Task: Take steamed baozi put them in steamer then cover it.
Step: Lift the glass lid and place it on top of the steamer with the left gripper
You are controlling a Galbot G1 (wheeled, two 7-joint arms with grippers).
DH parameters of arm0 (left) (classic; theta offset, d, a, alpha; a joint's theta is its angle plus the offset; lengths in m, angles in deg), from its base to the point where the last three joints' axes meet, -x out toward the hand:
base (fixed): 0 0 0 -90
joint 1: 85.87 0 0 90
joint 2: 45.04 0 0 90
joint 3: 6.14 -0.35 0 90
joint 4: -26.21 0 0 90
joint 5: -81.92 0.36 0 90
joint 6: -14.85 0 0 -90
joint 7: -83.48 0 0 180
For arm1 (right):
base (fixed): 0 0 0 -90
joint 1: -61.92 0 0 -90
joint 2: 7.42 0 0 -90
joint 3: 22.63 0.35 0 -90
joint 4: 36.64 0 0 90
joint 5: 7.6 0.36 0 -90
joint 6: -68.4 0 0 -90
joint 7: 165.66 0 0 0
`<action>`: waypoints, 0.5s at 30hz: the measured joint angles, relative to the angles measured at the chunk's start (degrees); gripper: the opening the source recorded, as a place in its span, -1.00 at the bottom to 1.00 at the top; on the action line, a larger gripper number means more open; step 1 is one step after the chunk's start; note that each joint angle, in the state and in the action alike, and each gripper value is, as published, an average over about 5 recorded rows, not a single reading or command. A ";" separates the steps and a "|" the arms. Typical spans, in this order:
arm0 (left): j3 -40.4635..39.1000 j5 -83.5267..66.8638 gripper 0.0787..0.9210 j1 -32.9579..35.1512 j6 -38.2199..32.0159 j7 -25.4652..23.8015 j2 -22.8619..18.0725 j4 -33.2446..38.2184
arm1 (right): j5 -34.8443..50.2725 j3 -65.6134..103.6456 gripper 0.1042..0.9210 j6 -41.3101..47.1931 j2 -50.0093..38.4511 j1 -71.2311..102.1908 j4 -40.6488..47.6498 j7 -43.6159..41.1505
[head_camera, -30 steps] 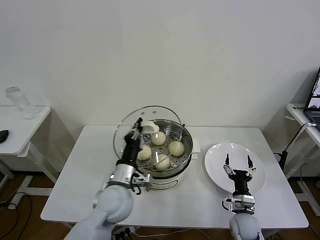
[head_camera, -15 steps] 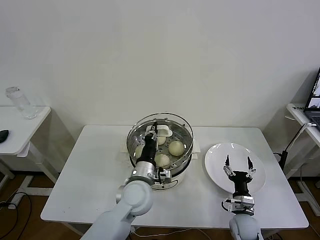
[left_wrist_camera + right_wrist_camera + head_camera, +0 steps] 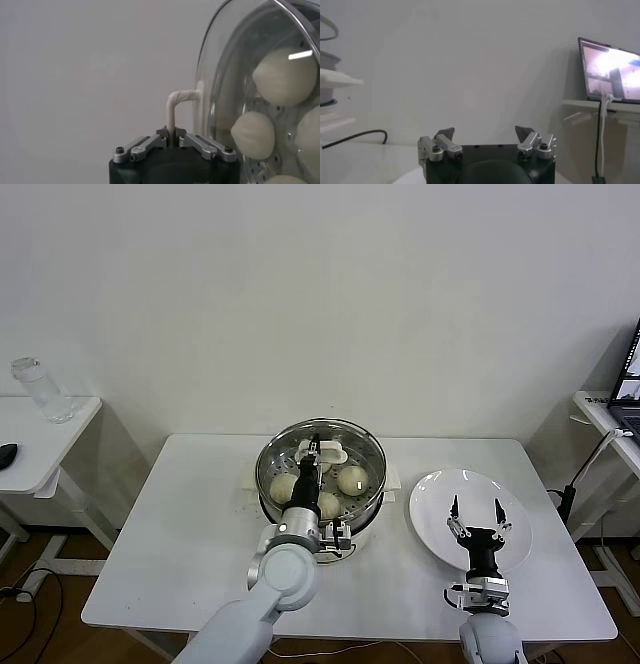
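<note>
In the head view, the left end effector (image 3: pixel 315 450) pinches the white handle of the cover (image 3: pixel 322 460) over the steamer (image 3: pixel 366 519) on the tabletop (image 3: pixel 180 544), steamed baozi (image 3: pixel 351 480) inside; the right end effector (image 3: pixel 476 509) hovers spread wide over the plate (image 3: pixel 428 494). In the left wrist view, fingers (image 3: pixel 165 135) clamp the handle (image 3: pixel 178 102). In the right wrist view, the fingers (image 3: pixel 445 135) hold nothing.
</note>
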 measured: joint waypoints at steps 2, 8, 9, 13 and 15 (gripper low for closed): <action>-0.08 0.39 -0.75 -0.18 0.04 -0.11 -0.19 -0.35 | 0.00 0.00 0.76 -0.04 -0.02 -0.04 0.07 -0.05; -0.39 1.35 -0.75 -0.40 0.01 -0.83 -0.44 -1.36 | 0.02 0.04 0.76 -0.20 -0.04 -0.08 0.09 -0.18; -0.39 1.53 -0.75 -0.41 -0.03 -0.96 -0.49 -1.50 | 0.03 0.06 0.76 -0.23 -0.06 -0.07 0.10 -0.20; -0.34 2.26 -0.75 -0.49 -0.27 -1.22 -0.68 -2.00 | 0.02 0.16 0.76 -0.36 -0.14 -0.03 0.15 -0.27; -0.34 2.55 -0.75 -0.57 -0.35 -1.27 -0.68 -2.19 | -0.01 0.19 0.76 -0.44 -0.17 0.03 0.17 -0.28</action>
